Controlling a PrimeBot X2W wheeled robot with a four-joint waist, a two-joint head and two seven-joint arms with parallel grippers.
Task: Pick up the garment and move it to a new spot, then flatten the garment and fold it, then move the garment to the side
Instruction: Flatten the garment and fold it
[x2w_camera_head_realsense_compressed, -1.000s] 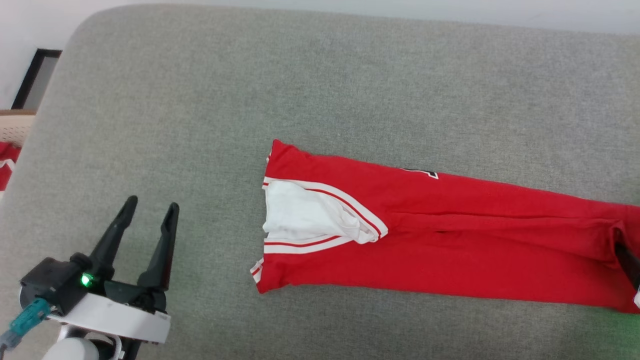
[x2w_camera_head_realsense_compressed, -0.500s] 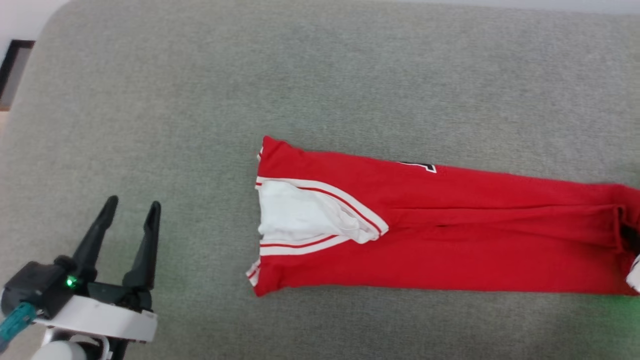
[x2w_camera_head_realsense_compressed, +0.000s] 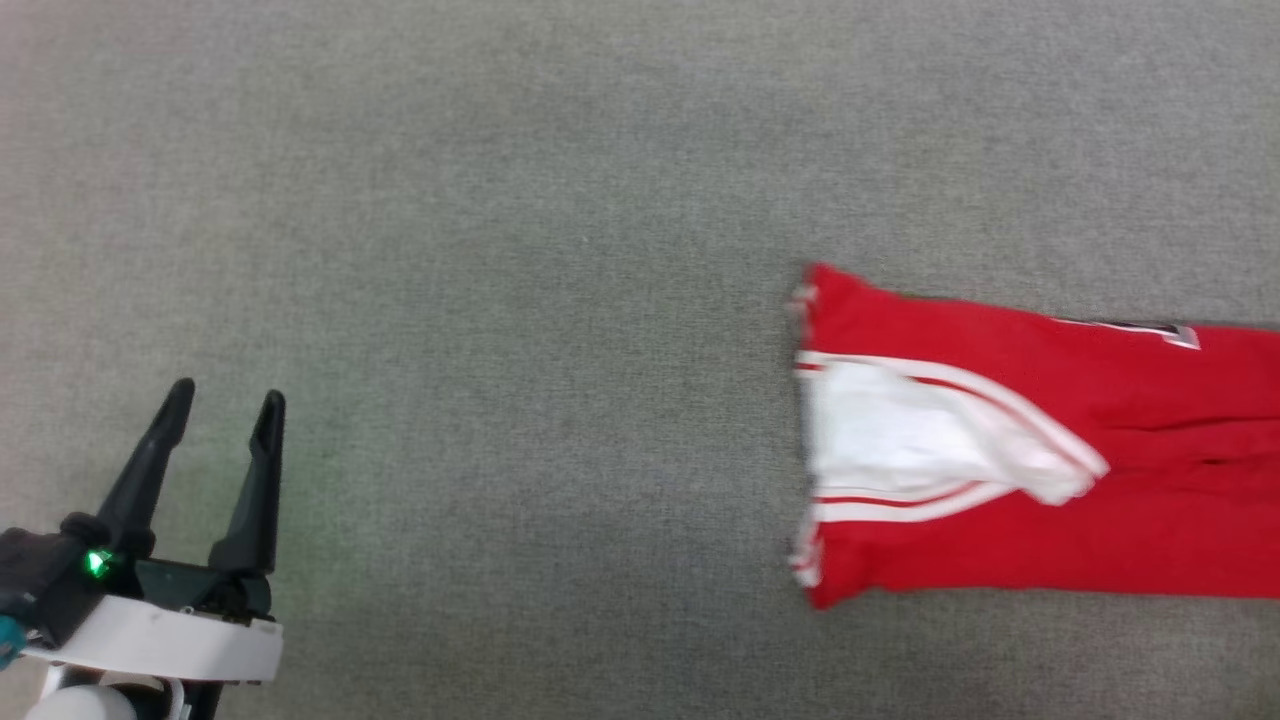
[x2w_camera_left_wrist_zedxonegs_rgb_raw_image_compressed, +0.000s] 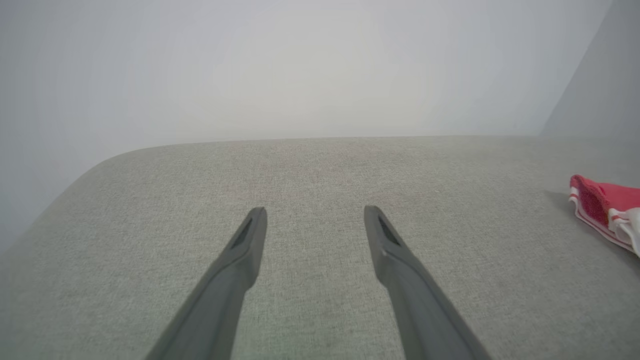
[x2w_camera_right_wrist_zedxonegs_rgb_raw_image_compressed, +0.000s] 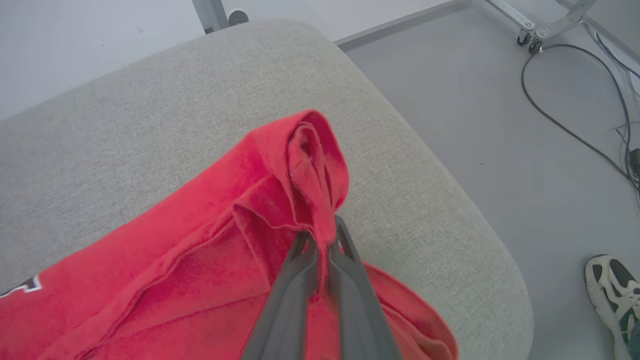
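**Right gripper** (x2w_camera_right_wrist_zedxonegs_rgb_raw_image_compressed: 320, 235): the fingers are closed almost to touching on a bunched ridge of red cloth at one end of the garment (x2w_camera_right_wrist_zedxonegs_rgb_raw_image_compressed: 190, 260). That end stands up in a peak above the grey fabric-covered table (x2w_camera_right_wrist_zedxonegs_rgb_raw_image_compressed: 125, 100).

**Probable faults:**
- The pinch takes only a narrow fold, so the cloth may slip free under a pull.
- The textile table cover may drag on the long folded strip and open its lengthwise fold.
- The held end lies near the table's rounded corner, beyond which are the floor (x2w_camera_right_wrist_zedxonegs_rgb_raw_image_compressed: 450, 100), a cable (x2w_camera_right_wrist_zedxonegs_rgb_raw_image_compressed: 565, 125) and a person's shoe (x2w_camera_right_wrist_zedxonegs_rgb_raw_image_compressed: 607, 285). A released end could slide off there.

**Left gripper** (x2w_camera_head_realsense_compressed: 226, 392): the fingers are spread wide and hold nothing. It hangs over bare table, well apart from the white sleeve (x2w_camera_head_realsense_compressed: 900, 440) at the garment's other end, so it offers no support.
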